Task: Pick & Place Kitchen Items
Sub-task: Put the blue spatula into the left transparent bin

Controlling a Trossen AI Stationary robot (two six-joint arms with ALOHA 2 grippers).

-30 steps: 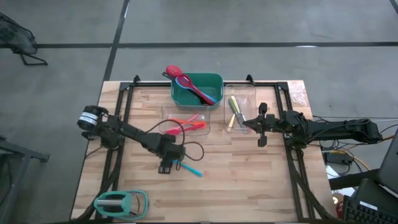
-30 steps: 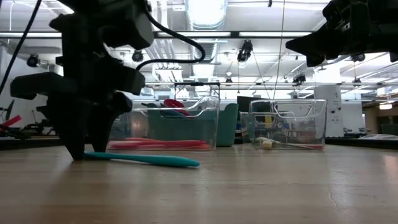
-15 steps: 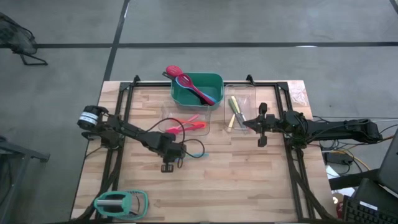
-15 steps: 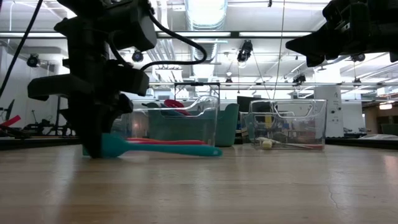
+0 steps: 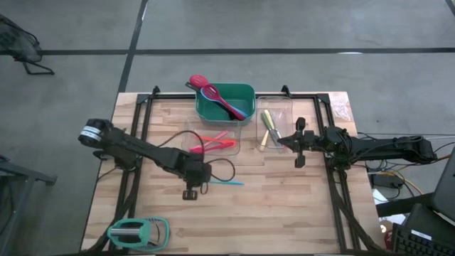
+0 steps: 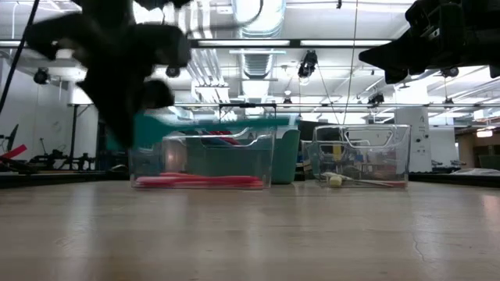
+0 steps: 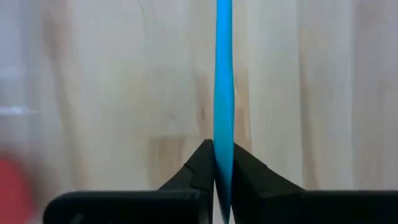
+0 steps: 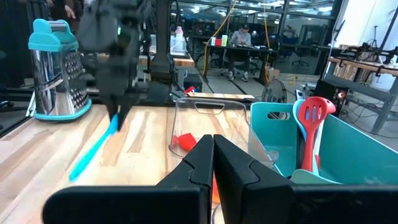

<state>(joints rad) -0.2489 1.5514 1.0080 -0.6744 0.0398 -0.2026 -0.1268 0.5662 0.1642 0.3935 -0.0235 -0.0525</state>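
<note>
My left tool point(image 5: 201, 181) is clenched on the blue spatula point(image 5: 226, 183), lifted off the surface point(image 5: 284, 213). Its handle points to 3 o'clock; the clear bin point(image 5: 212, 130) lies at 12. My right tool point(image 5: 288, 142), fingers together and empty, waits farther off.

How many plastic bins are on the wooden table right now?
3: a green plastic bin at the far edge, a clear plastic bin holding red utensils before it, and another clear bin under the right gripper.
</note>
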